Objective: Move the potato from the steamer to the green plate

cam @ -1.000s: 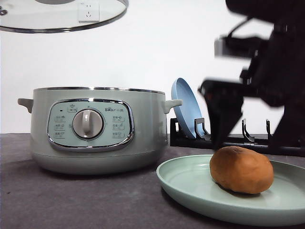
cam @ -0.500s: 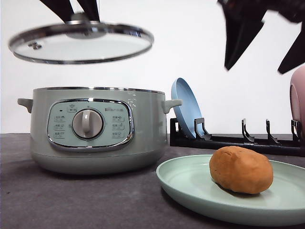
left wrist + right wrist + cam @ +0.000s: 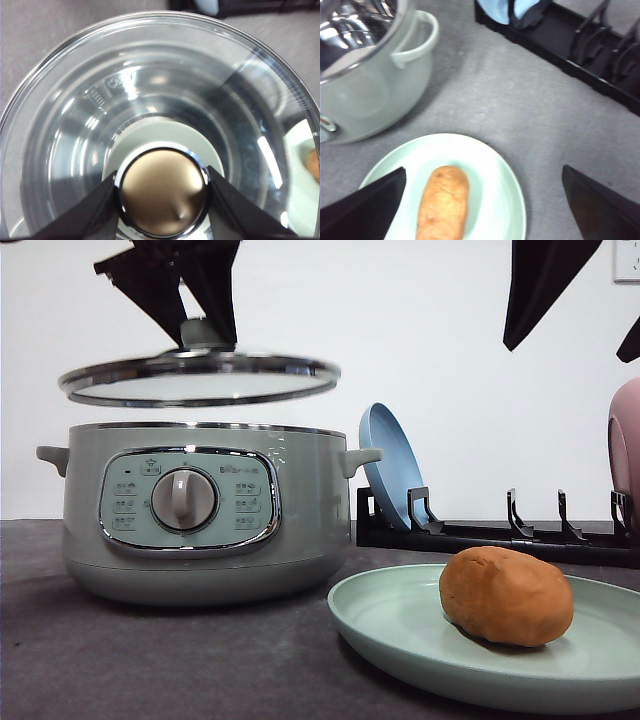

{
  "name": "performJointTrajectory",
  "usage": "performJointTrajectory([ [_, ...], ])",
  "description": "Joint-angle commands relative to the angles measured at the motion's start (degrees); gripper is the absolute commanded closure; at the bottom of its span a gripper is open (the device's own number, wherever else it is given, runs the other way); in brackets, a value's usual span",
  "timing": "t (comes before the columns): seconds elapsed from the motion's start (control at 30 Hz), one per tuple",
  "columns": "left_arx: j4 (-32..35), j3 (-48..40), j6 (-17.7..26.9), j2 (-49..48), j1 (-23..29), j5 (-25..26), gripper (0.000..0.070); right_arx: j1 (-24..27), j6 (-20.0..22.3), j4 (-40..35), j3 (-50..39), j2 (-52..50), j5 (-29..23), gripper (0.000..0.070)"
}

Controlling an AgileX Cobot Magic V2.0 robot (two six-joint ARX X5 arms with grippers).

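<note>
One potato (image 3: pixel 506 596) lies on the green plate (image 3: pixel 400 635); left pincer (image 3: pixel 162 186) clamps the lid knob (image 3: pixel 164 191) above the steamer (image 3: pixel 200 510), right pincer (image 3: pixel 485 200) spread apart.

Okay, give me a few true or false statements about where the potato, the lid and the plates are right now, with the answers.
1. The potato lies on the green plate. True.
2. The glass lid sits closed on the steamer. False: the left hand holds it by the knob, above the pot.
3. The right hand grips the potato. False: it is open, above the plate.
4. A blue plate stands in the black rack. True.
</note>
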State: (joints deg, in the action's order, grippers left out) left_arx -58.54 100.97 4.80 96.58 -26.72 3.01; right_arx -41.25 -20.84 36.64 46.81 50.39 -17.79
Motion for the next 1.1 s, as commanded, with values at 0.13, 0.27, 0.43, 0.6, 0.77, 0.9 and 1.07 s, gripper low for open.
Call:
performJointTrajectory([
  [0.13, 1.6, 1.6, 1.2, 2.1, -0.6, -0.3, 0.07, -0.5, 0.3, -0.2, 0.9, 0.4, -0.3, 0.007],
  [0.27, 1.8, 1.6, 1.6, 2.6, -0.7, -0.3, 0.07, -0.6, 0.3, 0.2, 0.9, 0.4, -0.3, 0.007],
  [0.43, 2.6, 1.6, 1.7, 2.7, -0.7, -0.3, 0.07, -0.6, 0.3, 0.2, 0.9, 0.4, -0.3, 0.007],
  [0.6, 2.9, 1.6, 2.1, 2.8, -0.7, -0.3, 0.07, -0.6, 0.3, 0.2, 0.9, 0.4, -0.3, 0.007],
  [0.77, 2.9, 1.6, 2.1, 3.4, -0.7, -0.3, 0.07, -0.6, 0.3, 0.2, 0.9, 0.4, -0.3, 0.007],
  [0.9, 2.8, 1.6, 2.1, 4.3, -0.7, -0.3, 0.07, -0.6, 0.3, 0.3, 0.9, 0.4, -0.3, 0.007],
  [1.07, 2.8, 1.6, 2.3, 4.8, -0.7, -0.6, 0.07, -0.6, 0.3, 0.3, 0.9, 0.4, -0.3, 0.007],
])
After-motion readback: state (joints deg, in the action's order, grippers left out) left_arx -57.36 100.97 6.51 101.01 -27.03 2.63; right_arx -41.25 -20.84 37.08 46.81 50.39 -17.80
